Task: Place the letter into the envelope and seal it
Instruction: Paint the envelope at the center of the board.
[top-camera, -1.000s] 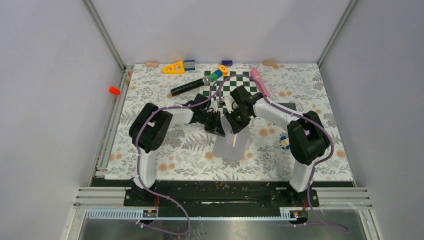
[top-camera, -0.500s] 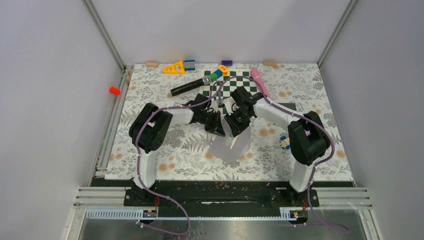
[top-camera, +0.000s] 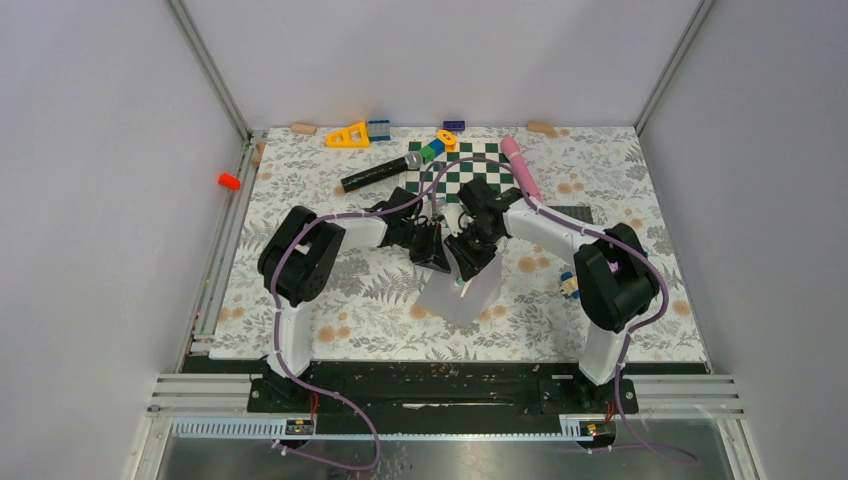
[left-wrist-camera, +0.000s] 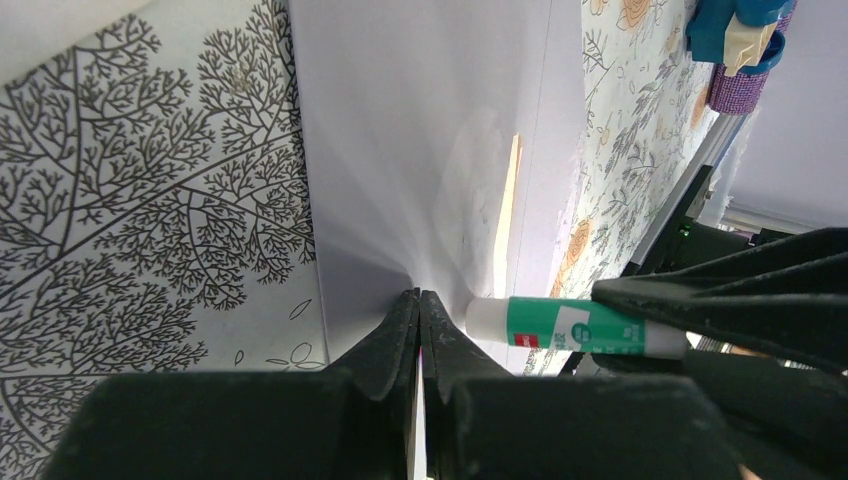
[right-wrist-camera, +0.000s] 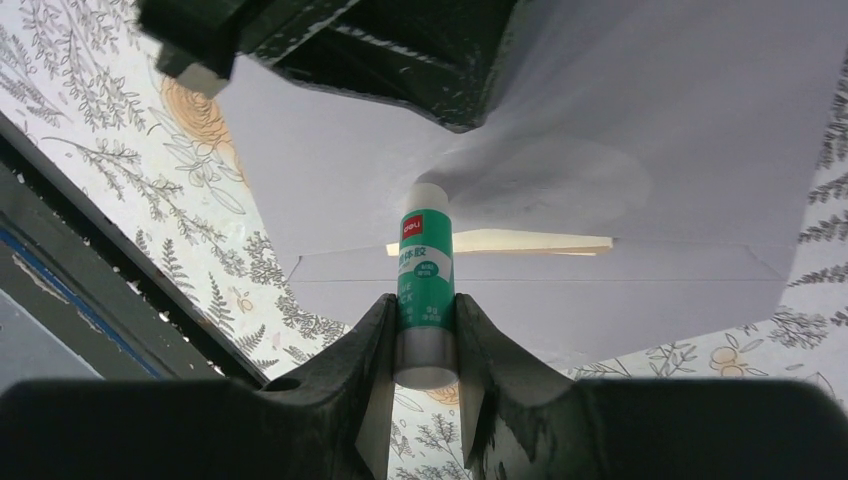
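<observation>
The light grey envelope lies on the floral cloth between the two arms, its flap lifted. My left gripper is shut on the flap's tip, pinching the paper. My right gripper is shut on a green-and-white glue stick, whose white tip touches the underside of the flap close to the left fingers. In the left wrist view the glue stick comes in from the right. A thin cream strip shows in the envelope's mouth; it looks like the letter's edge.
Behind the arms lie a green checkerboard, a black microphone, a pink marker, a yellow triangle and small blocks. A dark grey plate and a small toy figure sit at the right. An orange cone is off the cloth at left.
The right gripper has slid the glue stick along the flap towards the near side. The envelope's near end has shifted slightly left. The left gripper has kept still.
</observation>
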